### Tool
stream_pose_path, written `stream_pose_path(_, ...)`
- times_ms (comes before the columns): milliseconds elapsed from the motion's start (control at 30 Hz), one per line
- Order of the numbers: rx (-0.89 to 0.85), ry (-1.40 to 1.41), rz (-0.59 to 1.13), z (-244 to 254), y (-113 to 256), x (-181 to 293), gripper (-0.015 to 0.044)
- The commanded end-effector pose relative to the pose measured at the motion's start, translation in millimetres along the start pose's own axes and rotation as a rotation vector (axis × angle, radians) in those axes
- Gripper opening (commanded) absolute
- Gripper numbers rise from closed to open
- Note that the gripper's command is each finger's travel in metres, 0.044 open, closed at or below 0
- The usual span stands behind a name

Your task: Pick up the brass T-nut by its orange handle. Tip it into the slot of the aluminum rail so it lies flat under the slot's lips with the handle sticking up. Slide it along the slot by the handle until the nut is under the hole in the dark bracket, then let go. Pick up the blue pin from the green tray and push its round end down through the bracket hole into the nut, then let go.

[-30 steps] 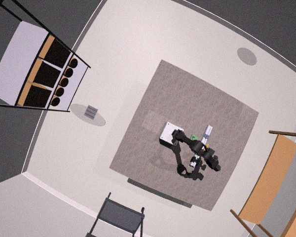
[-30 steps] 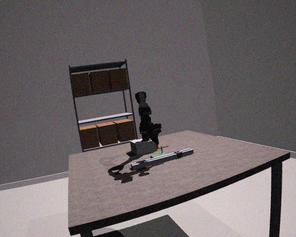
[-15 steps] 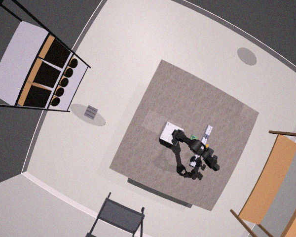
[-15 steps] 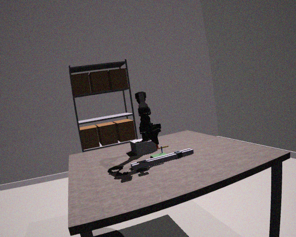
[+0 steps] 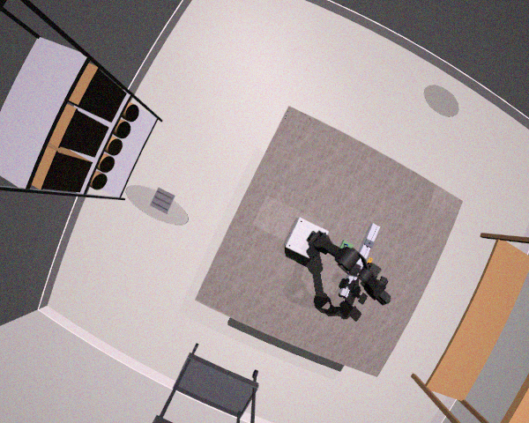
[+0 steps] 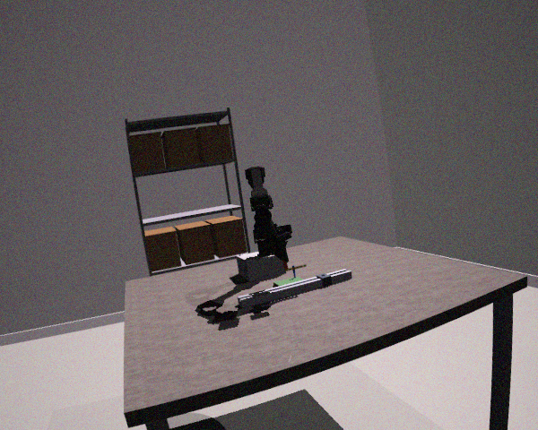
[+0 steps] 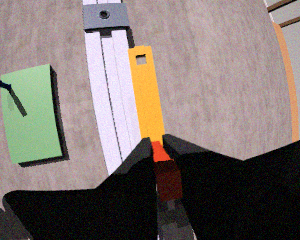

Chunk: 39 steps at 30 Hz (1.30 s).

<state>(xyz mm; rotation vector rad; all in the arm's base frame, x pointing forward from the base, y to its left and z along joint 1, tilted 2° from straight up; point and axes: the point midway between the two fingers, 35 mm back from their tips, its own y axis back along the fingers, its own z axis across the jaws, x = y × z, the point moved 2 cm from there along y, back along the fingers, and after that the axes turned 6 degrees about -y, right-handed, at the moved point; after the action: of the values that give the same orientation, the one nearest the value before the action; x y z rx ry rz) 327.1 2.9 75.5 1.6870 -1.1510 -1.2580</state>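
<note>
Top, exterior and wrist views of your workstation. Your 1 black six-joint arm reaches out from a white-topped block standing on the brown wood-grain surface. Its black pincer is clamped on the orange-red handle of the flat, yellow brass T-nut. In the exterior view, you see the nut raised above the long, pale aluminum rail, out of its slot. In the wrist view, the nut lies roughly lengthwise along 1 edge of the rail, its end with 1 square opening pointing towards the dark grey rectangular bracket. The bracket spans the rail and shows you 1 round hole. Beside the rail, on the side opposite the nut, rests the flat green rectangular tray; the slender blue pin stands upright in it, apart from the pincer.
</note>
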Motion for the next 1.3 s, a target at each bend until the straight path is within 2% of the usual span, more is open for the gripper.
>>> stream_pose_path(0,0.021,0.008,-0.005,-0.5,1.6,-0.3,-0.0150)
stream_pose_path(1267,0.145,0.041,-0.023,9.4,0.9,1.7,-0.0150)
